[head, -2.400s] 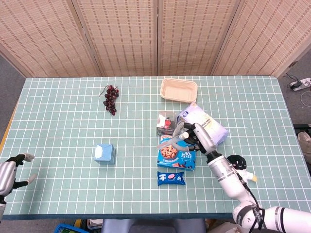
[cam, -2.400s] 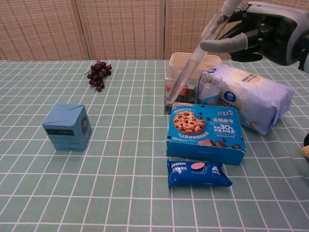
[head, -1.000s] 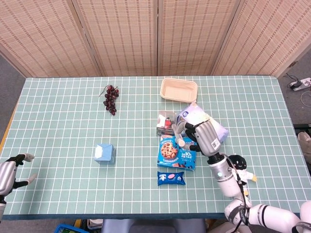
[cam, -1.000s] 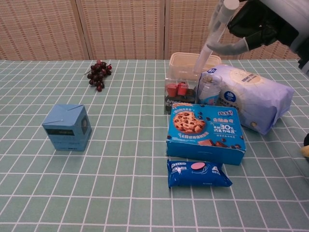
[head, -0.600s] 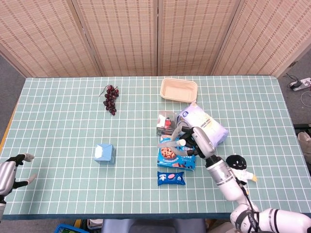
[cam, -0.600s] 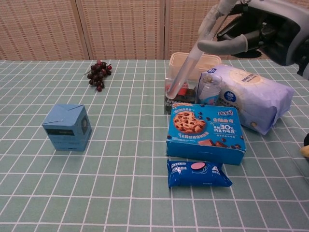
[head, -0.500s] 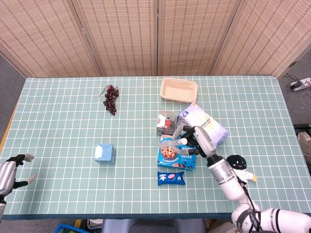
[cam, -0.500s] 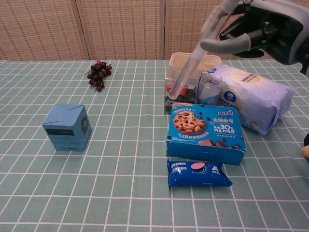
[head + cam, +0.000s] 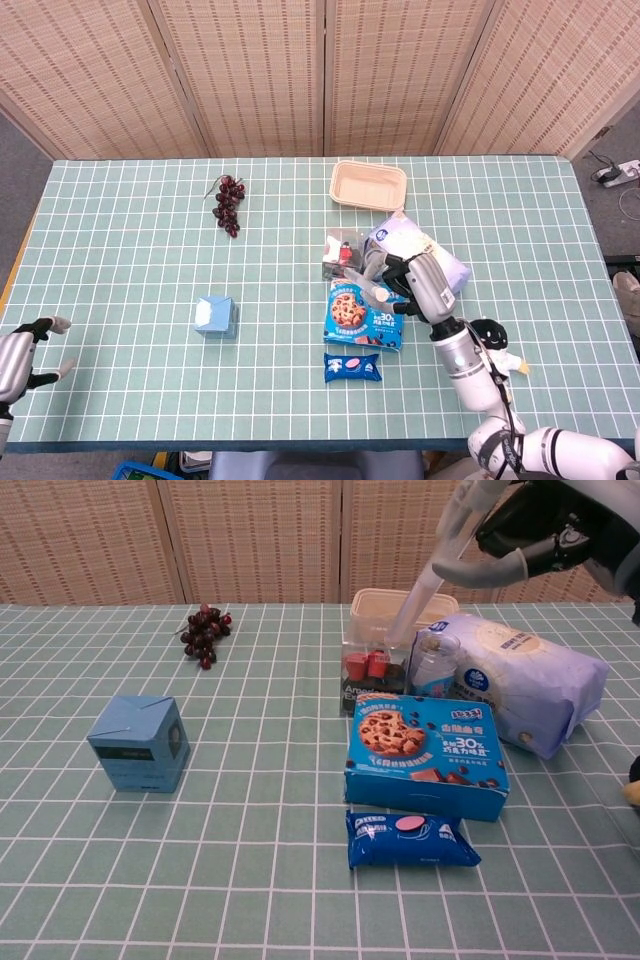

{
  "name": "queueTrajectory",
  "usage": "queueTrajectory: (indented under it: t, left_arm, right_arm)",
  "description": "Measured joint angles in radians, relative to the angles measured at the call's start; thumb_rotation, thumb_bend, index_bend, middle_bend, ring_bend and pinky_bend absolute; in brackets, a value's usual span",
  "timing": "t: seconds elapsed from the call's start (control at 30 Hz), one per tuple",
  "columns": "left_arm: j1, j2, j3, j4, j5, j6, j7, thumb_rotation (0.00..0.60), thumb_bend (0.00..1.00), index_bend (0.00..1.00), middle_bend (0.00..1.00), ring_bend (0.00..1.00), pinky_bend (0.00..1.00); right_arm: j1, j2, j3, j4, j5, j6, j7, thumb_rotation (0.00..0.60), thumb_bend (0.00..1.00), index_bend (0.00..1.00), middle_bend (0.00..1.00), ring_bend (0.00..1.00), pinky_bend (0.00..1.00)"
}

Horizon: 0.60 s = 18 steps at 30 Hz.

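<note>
Clear tube pinched in right hand, lifted above snack cluster just right of table's middle, not yet set down; left hand spread, idle.

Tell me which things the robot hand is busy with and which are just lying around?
Busy with:
right robot hand
clear tube, which it holds above the snacks

Just lying around:
cookie box
Oreo pack
blue carton
grapes
tray
wipes bag
left robot hand
</note>
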Motion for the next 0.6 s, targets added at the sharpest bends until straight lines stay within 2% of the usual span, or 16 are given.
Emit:
queueTrajectory:
  t: [0.13,0.27,0.47,0.6]
  left_arm:
    - [-0.001,0.0,0.0,0.001,-0.002,-0.002,0.001,0.6,0.22,0.44,0.41,0.42,0.58]
    - [-0.001,-0.001,0.0,0.001,-0.003,-0.003,0.003,0.6,0.22,0.44,0.41,0.42,0.58]
    - [-0.002,-0.002,0.0,0.001,-0.004,-0.005,0.006,0.6,0.22,0.44,0.41,0.42,0.58]
    - [-0.002,-0.001,0.0,0.001,-0.003,-0.004,0.004,0.6,0.22,0.44,0.41,0.42,0.58]
  right_arm:
    - [-0.005,0.058,0.003,-0.088,0.049,-0.069,0.115,0.6,0.51,0.71,1.0,1.0,1.0]
    - [-0.008,0.094,0.008,-0.124,0.078,-0.102,0.141,0.6,0.51,0.71,1.0,1.0,1.0]
    - [-0.011,0.064,0.011,-0.072,0.044,-0.045,0.026,0.6,0.51,0.71,1.0,1.0,1.0]
    - [-0.014,-0.004,0.017,0.022,0.001,0.048,-0.107,0.6,0.51,0.71,1.0,1.0,1.0]
